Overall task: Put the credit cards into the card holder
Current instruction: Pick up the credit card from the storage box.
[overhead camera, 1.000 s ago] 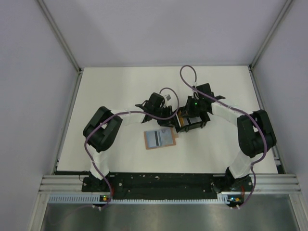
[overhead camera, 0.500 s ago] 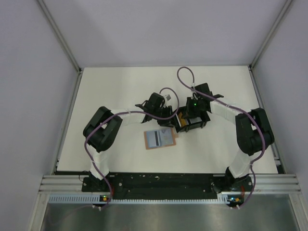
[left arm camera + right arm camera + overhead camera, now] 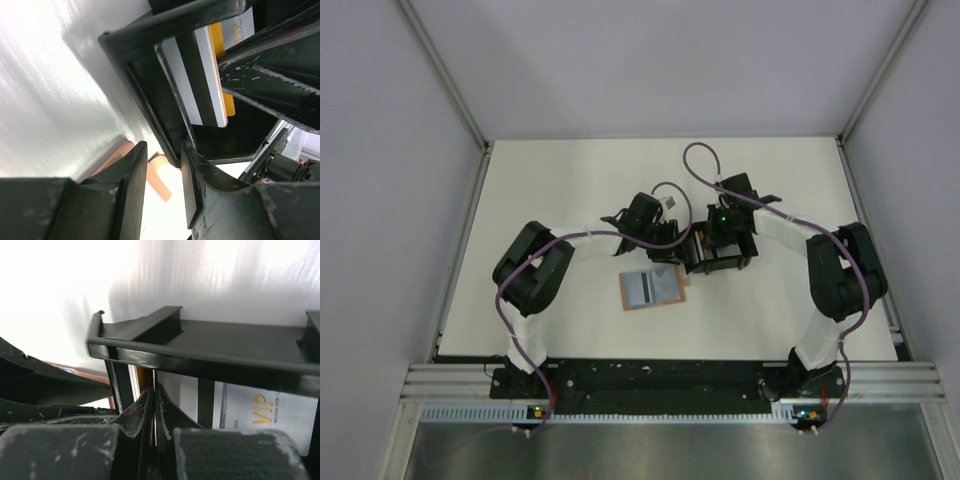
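Observation:
The tan card holder [image 3: 653,290] lies flat on the table, its pale blue-grey face with a dark stripe turned up. Its tan edge also shows in the left wrist view [image 3: 159,176]. A black open tray [image 3: 723,258] stands just beyond it. In the tray a white card with a black stripe [image 3: 187,75] stands on edge in front of a yellow-orange card [image 3: 221,60]. My right gripper [image 3: 155,390] reaches into the tray [image 3: 200,347], shut on a thin card seen edge-on; its colour is hidden. My left gripper [image 3: 163,157] is open at the tray's near corner [image 3: 172,150], above the holder.
A white card with yellow "VIP" lettering [image 3: 260,417] lies on the tray floor. Both wrists crowd together at the table's middle [image 3: 690,240]. Grey walls and metal rails enclose the white table [image 3: 550,180].
My right wrist has shifted slightly left and towards the near edge over the tray, and the orange card shows less from above. The left arm and the card holder have not moved.

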Controlling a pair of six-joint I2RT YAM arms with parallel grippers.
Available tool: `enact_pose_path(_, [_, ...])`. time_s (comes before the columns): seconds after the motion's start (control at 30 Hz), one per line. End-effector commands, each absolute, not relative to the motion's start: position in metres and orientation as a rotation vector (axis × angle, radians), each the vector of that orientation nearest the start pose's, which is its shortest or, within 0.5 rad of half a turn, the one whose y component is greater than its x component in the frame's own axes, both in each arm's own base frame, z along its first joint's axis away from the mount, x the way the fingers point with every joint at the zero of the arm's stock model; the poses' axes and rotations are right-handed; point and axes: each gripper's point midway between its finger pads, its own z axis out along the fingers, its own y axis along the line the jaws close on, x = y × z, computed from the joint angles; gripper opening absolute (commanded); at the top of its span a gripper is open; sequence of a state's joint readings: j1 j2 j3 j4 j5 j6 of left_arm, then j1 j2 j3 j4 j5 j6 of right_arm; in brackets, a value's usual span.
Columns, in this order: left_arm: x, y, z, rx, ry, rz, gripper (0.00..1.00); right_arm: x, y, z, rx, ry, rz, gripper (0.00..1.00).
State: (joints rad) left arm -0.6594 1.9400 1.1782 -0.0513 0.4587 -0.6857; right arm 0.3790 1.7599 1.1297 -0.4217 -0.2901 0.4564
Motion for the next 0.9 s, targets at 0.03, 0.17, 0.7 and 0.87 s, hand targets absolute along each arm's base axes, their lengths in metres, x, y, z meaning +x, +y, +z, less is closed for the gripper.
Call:
enact_pose_path(0.03, [0.315,-0.367,0.086,0.265,2.467,-1.122,0.4,0.364,0.204,0.122,-0.037,2.492,0.59,0.0])
enact_pose_path(0.17, [0.319,-0.357,0.103,0.271,2.416,-1.055,0.45,0.365,0.196,0.143,-0.029,2.445,0.552,0.0])
enact_pose_path(0.7, [0.308,-0.255,0.096,-0.02,2.429,-0.586,0.6,0.323,0.233,0.188,-0.064,2.34,0.781,0.0])
enact_pose_path(0.87, [0.286,-0.225,0.076,-0.107,2.474,-0.531,0.62,0.3,0.275,0.156,-0.108,2.418,0.837,0.0])
